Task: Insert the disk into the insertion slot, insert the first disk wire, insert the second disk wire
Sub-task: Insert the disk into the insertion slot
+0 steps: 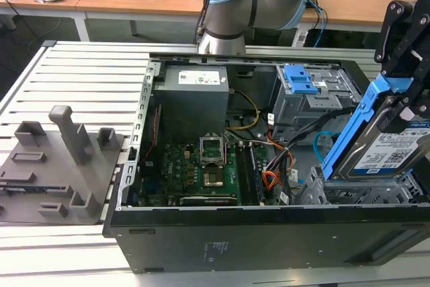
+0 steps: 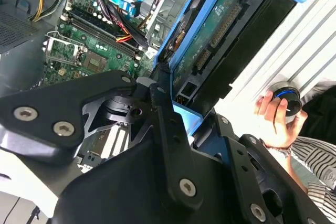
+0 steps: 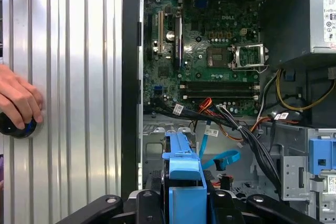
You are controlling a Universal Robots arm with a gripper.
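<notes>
My gripper (image 1: 398,95) is shut on the disk (image 1: 388,144), a silver drive in a bright blue carrier. I hold it tilted on edge above the insertion slot (image 1: 349,194), the low grey perforated cage at the exterior view's right. In the second wrist view the disk (image 2: 215,30) shows its green underside between my black fingers (image 2: 164,124). The first disk wire (image 1: 270,178), a red-orange bundle, lies loose beside the motherboard. The second disk wire (image 1: 321,140), a light-blue cable, loops next to the cage and appears as a blue band (image 3: 220,158) in the first wrist view.
The open computer case (image 1: 269,233) lies on a slatted metal table (image 1: 80,78). A taller grey cage with a blue latch (image 1: 299,80) stands behind the slot. A person's hand (image 3: 18,98) rests on a black knob (image 3: 18,127) outside the case. Grey fixtures (image 1: 60,159) sit at the exterior view's left.
</notes>
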